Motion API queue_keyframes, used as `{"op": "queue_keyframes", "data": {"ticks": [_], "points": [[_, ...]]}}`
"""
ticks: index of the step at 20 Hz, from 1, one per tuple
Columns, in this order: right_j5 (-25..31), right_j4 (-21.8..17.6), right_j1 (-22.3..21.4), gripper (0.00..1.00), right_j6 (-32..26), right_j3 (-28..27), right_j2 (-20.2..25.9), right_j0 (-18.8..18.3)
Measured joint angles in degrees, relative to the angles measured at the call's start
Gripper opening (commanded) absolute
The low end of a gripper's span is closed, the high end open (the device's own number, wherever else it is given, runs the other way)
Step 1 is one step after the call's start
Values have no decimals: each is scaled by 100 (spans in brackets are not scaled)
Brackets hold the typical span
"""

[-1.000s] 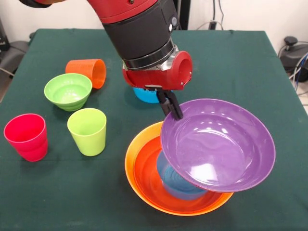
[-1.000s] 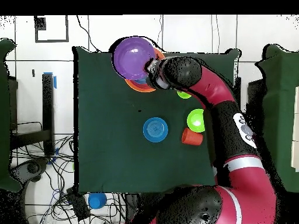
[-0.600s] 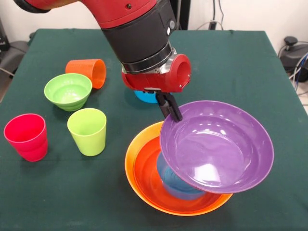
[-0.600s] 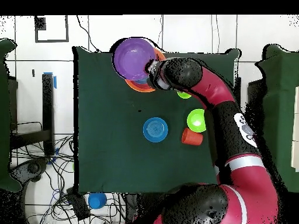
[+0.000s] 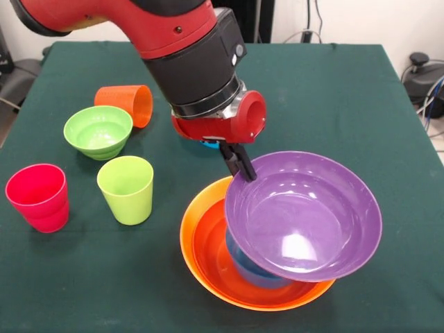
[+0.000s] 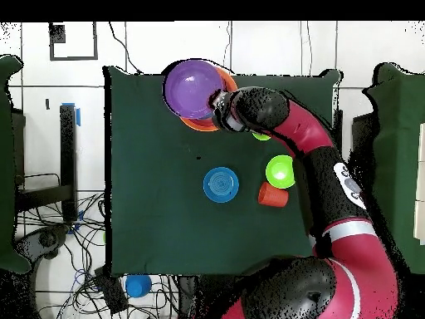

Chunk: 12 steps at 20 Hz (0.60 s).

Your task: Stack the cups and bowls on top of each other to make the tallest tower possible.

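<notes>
Placement of a tier on the tower. The gripper (image 5: 237, 161), jaws clamped on the rim of the purple bowl (image 5: 303, 216), holds that bowl tilted at lower right of the front view, over the small blue bowl (image 5: 254, 269) nested in the red-orange bowl (image 5: 211, 253) and yellow-orange bowl (image 5: 194, 208). The next move probably calls for centring, levelling and lowering before release. Two cups (image 5: 126, 189) stand at left.

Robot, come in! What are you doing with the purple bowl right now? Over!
Gripper shut on purple bowl at its rim. Bowl tilted above blue bowl in the orange stack. Cups off to the side, nothing in the way.
</notes>
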Motion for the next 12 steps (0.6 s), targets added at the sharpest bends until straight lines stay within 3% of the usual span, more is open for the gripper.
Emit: {"op": "queue_keyframes", "data": {"ticks": [12], "points": [[0, -231, 181, 0, 0, -2, 203, -187]]}}
